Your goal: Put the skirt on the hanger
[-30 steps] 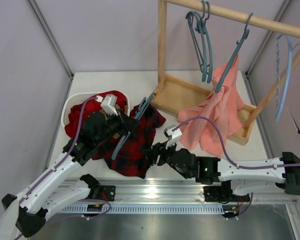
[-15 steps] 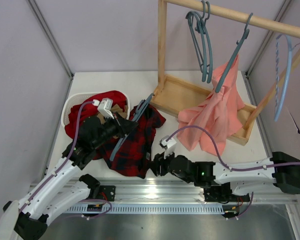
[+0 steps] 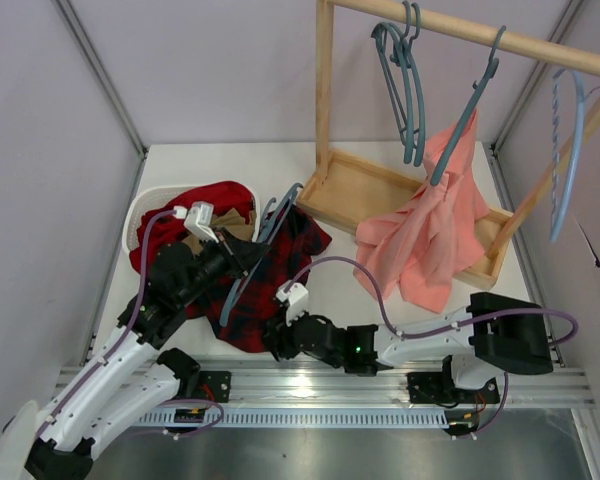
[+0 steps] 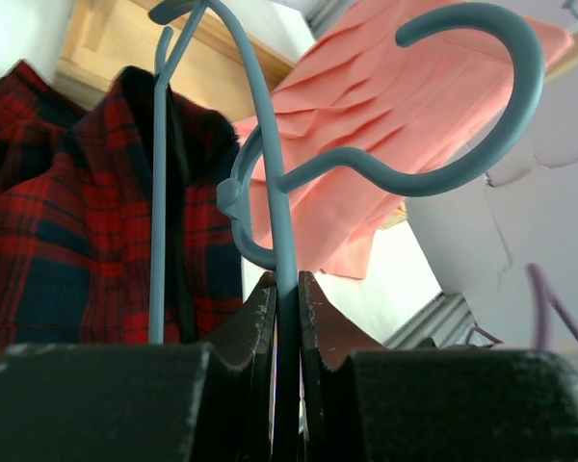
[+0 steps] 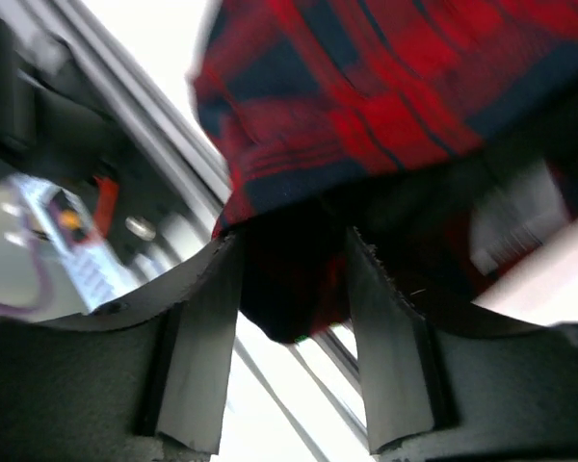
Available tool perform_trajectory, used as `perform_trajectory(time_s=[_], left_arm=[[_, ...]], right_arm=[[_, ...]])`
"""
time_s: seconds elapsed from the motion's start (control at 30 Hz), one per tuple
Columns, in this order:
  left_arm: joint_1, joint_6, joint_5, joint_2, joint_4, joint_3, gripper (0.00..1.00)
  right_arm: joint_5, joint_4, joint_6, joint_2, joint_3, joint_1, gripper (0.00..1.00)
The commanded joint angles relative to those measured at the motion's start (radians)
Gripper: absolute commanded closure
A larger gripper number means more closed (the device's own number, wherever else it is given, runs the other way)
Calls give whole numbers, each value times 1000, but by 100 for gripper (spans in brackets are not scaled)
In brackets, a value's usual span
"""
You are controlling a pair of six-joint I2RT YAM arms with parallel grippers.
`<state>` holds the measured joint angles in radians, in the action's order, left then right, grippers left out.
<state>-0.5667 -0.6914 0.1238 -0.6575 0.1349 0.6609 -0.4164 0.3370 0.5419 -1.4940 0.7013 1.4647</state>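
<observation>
The plaid skirt (image 3: 285, 262) lies bunched on the table left of centre. The slate-blue hanger (image 3: 263, 235) lies slanted across it. My left gripper (image 3: 242, 257) is shut on one thin arm of the hanger (image 4: 270, 192), above the skirt's left part (image 4: 67, 241). The curved hook (image 4: 482, 144) points up and to the right. My right gripper (image 3: 277, 338) is at the skirt's near hem, by the table's front edge. Its jaws are open, and a dark fold of the skirt (image 5: 366, 87) hangs between the fingers (image 5: 204, 356).
A white basket (image 3: 140, 212) holding a plain red garment (image 3: 212, 198) stands at the left. A wooden rack (image 3: 400, 190) at the back right carries several hangers, a salmon-pink garment (image 3: 435, 225) and a paler blue hanger (image 3: 568, 150). The metal rail (image 3: 310, 385) runs along the front.
My right gripper has moved left along the front edge to the skirt's near hem. My left gripper, with the hanger in it, has shifted a little left.
</observation>
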Motion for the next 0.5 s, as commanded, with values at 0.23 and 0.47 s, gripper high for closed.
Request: perform_trajectory(time_s=[0.23, 0.47], left_arm=[[11, 65, -179, 73, 152, 45, 92], [22, 87, -191, 85, 192, 40, 92]], right_arm=[[158, 191, 15, -221, 248, 3, 26], [234, 116, 47, -275, 267, -49, 19]])
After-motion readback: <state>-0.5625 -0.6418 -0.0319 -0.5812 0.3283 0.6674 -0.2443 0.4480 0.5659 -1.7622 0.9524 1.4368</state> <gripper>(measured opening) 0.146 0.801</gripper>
